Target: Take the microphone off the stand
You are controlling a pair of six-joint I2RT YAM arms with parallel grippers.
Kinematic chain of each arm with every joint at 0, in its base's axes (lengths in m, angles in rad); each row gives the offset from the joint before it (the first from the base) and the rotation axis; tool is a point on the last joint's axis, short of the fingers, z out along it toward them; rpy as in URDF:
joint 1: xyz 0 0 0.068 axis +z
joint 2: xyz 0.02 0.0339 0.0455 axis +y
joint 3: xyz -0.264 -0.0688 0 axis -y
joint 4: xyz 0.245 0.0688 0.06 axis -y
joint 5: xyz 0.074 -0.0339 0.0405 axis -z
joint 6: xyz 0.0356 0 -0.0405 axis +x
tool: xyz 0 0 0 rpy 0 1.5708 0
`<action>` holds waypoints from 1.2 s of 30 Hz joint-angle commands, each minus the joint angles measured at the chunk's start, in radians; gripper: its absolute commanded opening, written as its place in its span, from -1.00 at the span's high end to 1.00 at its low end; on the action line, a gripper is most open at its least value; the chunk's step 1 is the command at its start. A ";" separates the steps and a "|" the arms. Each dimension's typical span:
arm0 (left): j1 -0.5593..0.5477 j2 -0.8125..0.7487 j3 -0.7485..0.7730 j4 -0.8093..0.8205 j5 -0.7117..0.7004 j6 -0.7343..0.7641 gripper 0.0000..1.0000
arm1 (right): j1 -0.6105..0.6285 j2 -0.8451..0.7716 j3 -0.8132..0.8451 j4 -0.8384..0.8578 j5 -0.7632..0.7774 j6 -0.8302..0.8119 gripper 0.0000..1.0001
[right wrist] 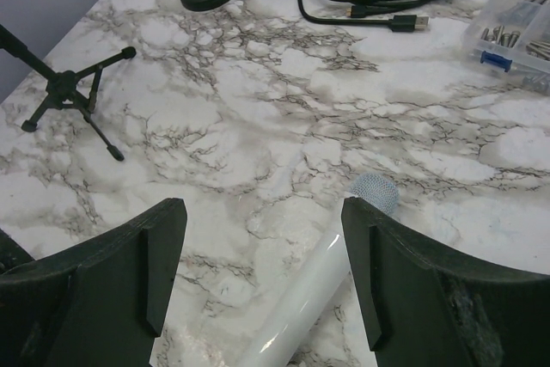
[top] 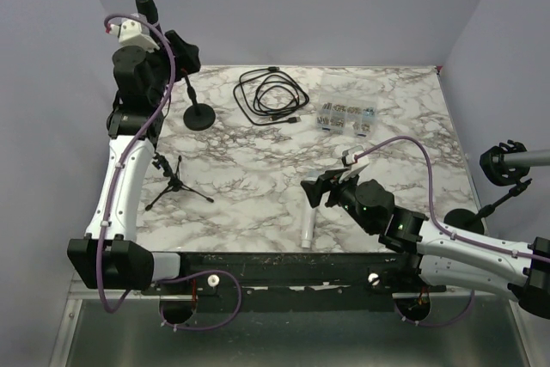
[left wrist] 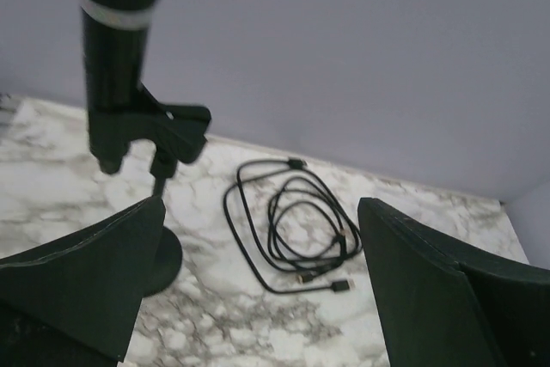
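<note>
A black microphone (left wrist: 116, 49) stands upright in the clip (left wrist: 172, 126) of a stand with a round black base (top: 201, 116) at the back left of the marble table. My left gripper (left wrist: 259, 212) is open just right of and in front of it, with nothing between its fingers (left wrist: 86, 281); in the top view this gripper (top: 189, 58) is beside the stand's pole. A white microphone (right wrist: 318, 298) with a grey mesh head (right wrist: 375, 191) lies flat near the front edge. My right gripper (right wrist: 262, 238) hovers open above it, apart from it.
A small black tripod stand (top: 176, 182) stands at the left with nothing on it. A coiled black cable (top: 271, 96) and a clear box of small parts (top: 345, 116) lie at the back. Another stand with a clip (top: 507, 165) sits at the front right corner.
</note>
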 commanded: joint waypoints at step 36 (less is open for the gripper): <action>0.175 0.412 0.263 0.534 0.055 0.379 -0.56 | -0.006 0.016 0.043 0.005 0.034 -0.019 -0.62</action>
